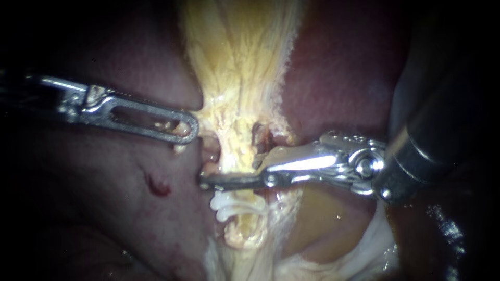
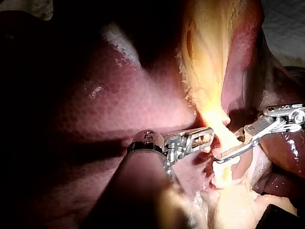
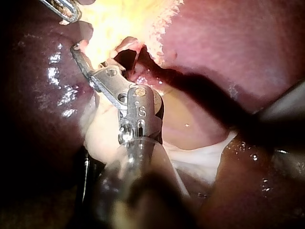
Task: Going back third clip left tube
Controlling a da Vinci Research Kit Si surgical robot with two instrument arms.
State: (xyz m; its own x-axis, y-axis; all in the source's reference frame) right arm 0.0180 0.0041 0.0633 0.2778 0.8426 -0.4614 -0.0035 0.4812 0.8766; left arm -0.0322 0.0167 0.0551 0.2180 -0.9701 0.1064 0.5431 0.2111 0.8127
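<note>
The left instrument reaches in level, and its jaws are closed on the edge of the yellow tissue; scraps of that tissue show through the slot in the jaw facing the endoscope. In the left wrist view the same instrument has its tip pressed into the bright tissue just ahead of it.

The right instrument lies across the tube; its long thin tip passes in front of the tube and ends just under the left instrument's tip, the two near but apart. It is open, since one slim bar shows in front of the tube and the other jaw behind it; the left wrist view shows the slim bar crossing the near side of the tube.

The white clips sit on the tube directly beneath the right instrument's tip, touching or all but touching its underside; at least two ridges show.

In the right wrist view the right instrument runs forward over pale tissue; the left instrument lies just beyond its tip.

The liver lies under the left instrument, with a small red spot below its jaws; smooth amber tissue lies beneath the right instrument's wrist.
</note>
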